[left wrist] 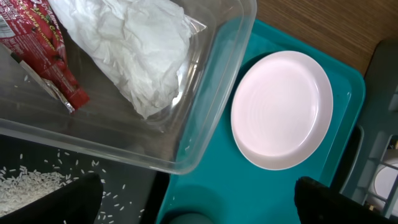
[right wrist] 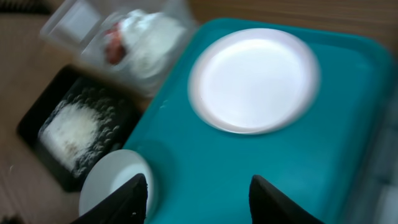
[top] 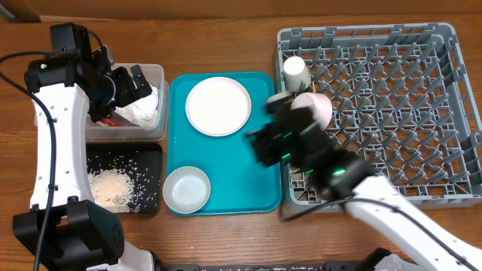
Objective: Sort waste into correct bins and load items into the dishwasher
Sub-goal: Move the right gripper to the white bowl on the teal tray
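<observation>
My left gripper (top: 129, 84) (left wrist: 199, 202) hangs open over the clear tub (top: 154, 71) (left wrist: 211, 81), nothing between its fingers. In the tub lie the crumpled white napkin (top: 144, 110) (left wrist: 134, 43) and the red-and-silver wrapper (top: 111, 120) (left wrist: 46, 56). Rice (top: 113, 188) (right wrist: 71, 127) lies in the black tray (top: 151, 154) (right wrist: 37, 118). My right gripper (top: 257, 147) (right wrist: 199, 202), blurred, is open above the teal tray (top: 241, 177) (right wrist: 249, 162), empty. The pink plate (top: 218, 105) (left wrist: 283, 109) (right wrist: 254, 78) and white-grey bowl (top: 187, 188) (right wrist: 112, 180) sit on that tray. The white cup (top: 295, 71) and pinkish bowl (top: 320, 105) stand in the grey rack (top: 392, 113). A chopstick's end shows by the pinkish bowl.
The rack fills the right half of the wooden table. The teal tray lies between the rack and the two bins. My right arm (top: 376, 196) crosses the rack's front left corner. A cable (top: 45, 120) runs along the left arm.
</observation>
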Available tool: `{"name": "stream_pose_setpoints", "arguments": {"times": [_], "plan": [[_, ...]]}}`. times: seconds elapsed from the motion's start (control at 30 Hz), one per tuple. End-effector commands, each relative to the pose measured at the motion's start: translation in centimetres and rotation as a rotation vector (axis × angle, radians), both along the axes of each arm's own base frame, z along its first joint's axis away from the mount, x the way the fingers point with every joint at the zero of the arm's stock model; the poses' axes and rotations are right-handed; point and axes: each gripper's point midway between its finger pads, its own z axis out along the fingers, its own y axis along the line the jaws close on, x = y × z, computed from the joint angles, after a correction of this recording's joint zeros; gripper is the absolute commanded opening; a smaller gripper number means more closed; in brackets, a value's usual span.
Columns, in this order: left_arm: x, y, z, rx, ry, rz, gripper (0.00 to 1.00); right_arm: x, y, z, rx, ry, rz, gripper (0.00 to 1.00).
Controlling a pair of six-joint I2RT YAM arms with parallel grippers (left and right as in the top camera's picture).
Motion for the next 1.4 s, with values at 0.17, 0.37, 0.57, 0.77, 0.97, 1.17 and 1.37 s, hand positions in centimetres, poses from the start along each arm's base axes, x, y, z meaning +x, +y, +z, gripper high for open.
{"name": "stream_pose_setpoints", "arguments": {"times": [0.17,0.37,0.57,0.77,0.97,1.17,1.37], "plan": [[0.2,-0.2,0.8,0.013,-0.026,-0.020,1.00,-7.0,10.7,-7.5,-0.143,-0.079,0.369,0.33],[0.2,-0.2,0.8,0.013,-0.025,-0.020,1.00,-10.5,14.0,-9.3,-0.185,-0.193,0.555,0.05],[0.2,-0.2,0.8,0.013,-0.025,-0.020,1.00,-10.8,14.6,-10.1,-0.185,-0.196,0.564,0.04],[0.2,-0.2,0.8,0.013,-0.026,-0.020,1.00,-8.5,13.9,-11.0,-0.300,-0.163,0.438,0.04],[0.2,-0.2,0.8,0.013,-0.025,-0.020,1.00,-7.9,14.4,-9.3,-0.291,-0.096,0.377,0.04],[0.2,-0.2,0.8,0.013,-0.025,-0.020,1.00,-7.3,13.2,-13.1,-0.362,-0.020,0.377,0.04],[0.2,-0.2,0.8,0.013,-0.025,-0.020,1.00,-7.5,13.5,-13.7,-0.329,0.024,0.408,0.04]]}}
